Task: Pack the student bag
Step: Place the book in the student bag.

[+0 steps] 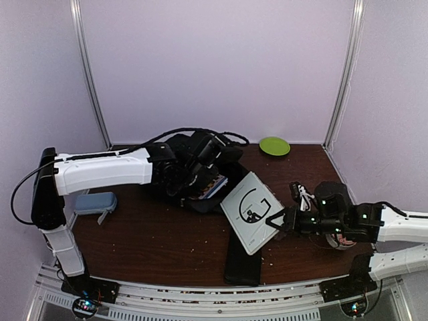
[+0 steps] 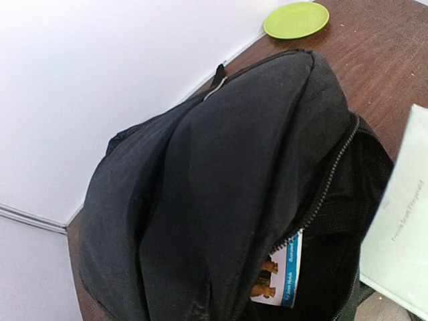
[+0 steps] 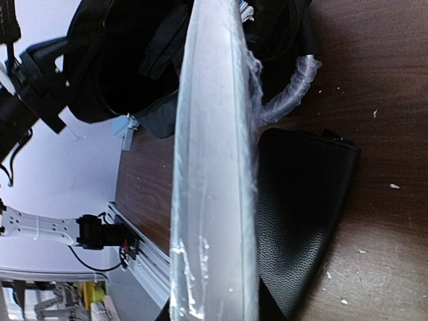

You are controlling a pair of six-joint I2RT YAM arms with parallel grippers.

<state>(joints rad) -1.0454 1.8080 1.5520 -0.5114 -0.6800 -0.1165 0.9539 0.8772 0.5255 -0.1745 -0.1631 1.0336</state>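
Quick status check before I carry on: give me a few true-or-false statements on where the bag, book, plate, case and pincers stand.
1. The right pincer grips the white book. True.
2. The green plate sits inside the student bag. False: it lies on the table near the back wall.
3. A blue-spined book shows in the bag's open mouth. True.
4. The slim black case is packed. False: it lies on the table at the near edge.
5. The left pincer is open. False: it is shut, at the bag.
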